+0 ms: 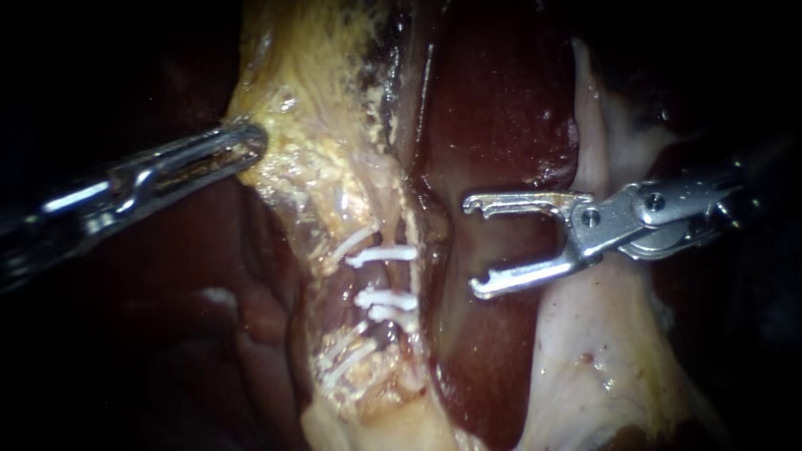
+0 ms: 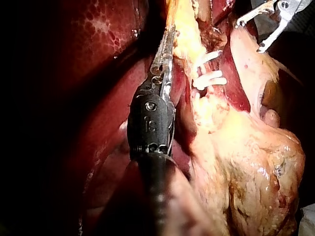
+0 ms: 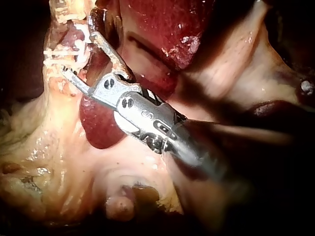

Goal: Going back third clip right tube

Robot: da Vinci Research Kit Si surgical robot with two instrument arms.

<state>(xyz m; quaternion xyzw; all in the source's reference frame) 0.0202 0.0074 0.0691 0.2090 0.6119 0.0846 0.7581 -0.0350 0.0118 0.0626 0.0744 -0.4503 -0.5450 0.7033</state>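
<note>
**Tech:** Right instrument [image 1: 473, 247], state?

**Lead:** Jaws spread wide. Nothing between them, nothing touched. Slim bright metal, notched at the tips.

**Tech:** Position of the white clips [image 1: 383, 255]?

**Lead:** Ahead of the open jaws and apart from them, beyond a dark red, glossy band of liver [image 1: 501, 108]. Set crosswise on the tube [image 1: 391, 277], one after another, as short matte bars. Cannot tell which counts as the third. From the right wrist, near one jaw tip.

**Tech:** Left instrument [image 1: 251, 144]?

**Lead:** Closed flat on the edge of the yellow fatty tissue [image 1: 334, 100], on the far side of the clips from the right instrument. Slotted, polished steel.

**Tech:** Texture around the clips?

**Lead:** Lumpy, wet yellow fat, with stringy pale film over the tube. Beneath the right instrument, smooth cream-coloured tissue [image 1: 585, 359].
</note>
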